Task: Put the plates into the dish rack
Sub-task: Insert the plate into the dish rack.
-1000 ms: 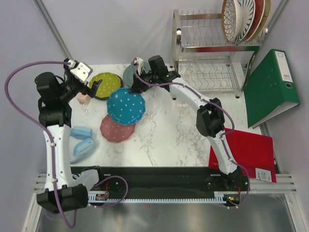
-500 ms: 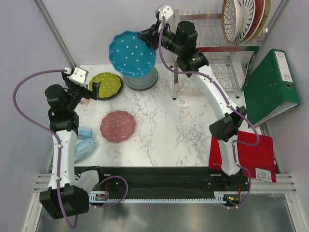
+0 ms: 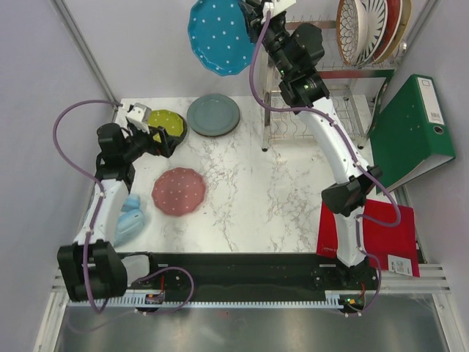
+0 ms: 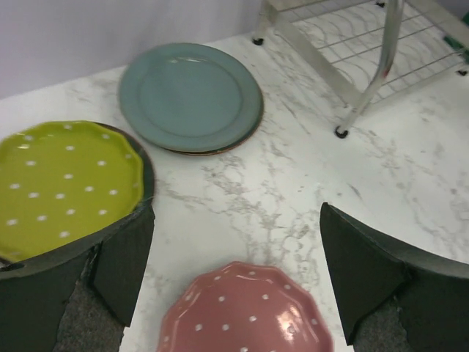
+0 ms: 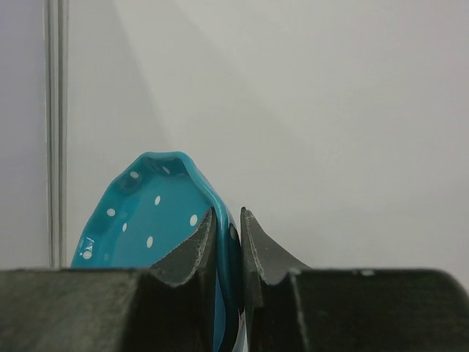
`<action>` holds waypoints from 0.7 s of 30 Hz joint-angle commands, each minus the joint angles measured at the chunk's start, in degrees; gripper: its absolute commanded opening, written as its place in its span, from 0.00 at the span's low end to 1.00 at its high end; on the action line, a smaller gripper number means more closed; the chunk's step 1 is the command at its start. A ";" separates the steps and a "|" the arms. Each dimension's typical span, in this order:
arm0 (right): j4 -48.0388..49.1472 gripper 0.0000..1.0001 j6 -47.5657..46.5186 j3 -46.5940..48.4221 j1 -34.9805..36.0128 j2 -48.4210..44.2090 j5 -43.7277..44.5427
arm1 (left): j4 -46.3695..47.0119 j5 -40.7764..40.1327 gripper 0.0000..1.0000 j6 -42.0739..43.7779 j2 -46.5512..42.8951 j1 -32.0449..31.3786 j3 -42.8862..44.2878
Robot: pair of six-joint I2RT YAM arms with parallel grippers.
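My right gripper (image 3: 251, 20) is shut on the rim of the teal dotted plate (image 3: 218, 34) and holds it high in the air, left of the dish rack (image 3: 322, 81). In the right wrist view the plate (image 5: 154, 220) stands edge-on between the jaws of my right gripper (image 5: 228, 238). My left gripper (image 3: 163, 136) is open and empty, well above the table beside the lime dotted plate (image 3: 165, 125). The grey-blue plate (image 3: 213, 114) and the pink dotted plate (image 3: 179, 191) lie flat on the table. In the left wrist view the lime plate (image 4: 62, 183), grey-blue plate (image 4: 189, 95) and pink plate (image 4: 245, 312) show around my open left gripper (image 4: 238, 268).
Several plates (image 3: 370, 29) stand in the rack's top tier at the right. A green binder (image 3: 410, 132) leans right of the rack and a red folder (image 3: 377, 227) lies at the front right. Light blue items (image 3: 128, 220) lie near the left arm.
My right arm has lifted the teal plate from the table up high and towards the rack's top tier. My left gripper has moved right along the lime plate.
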 commanded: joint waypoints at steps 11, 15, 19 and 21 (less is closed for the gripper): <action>4.29 0.00 8.56 -12.00 0.90 -8.82 -5.26 | 11.69 18.81 1.00 -18.73 21.88 0.04 18.68; 3.58 0.00 8.47 -15.52 0.90 -10.76 -5.79 | 23.25 27.95 1.00 -34.53 25.49 3.20 21.08; 2.88 0.00 8.47 -17.80 0.90 -12.51 -6.14 | 40.50 32.27 1.00 -52.64 31.72 4.09 21.76; 2.61 0.00 8.73 -18.60 0.90 -12.87 -6.41 | 45.33 32.10 1.00 -55.30 35.14 4.09 23.25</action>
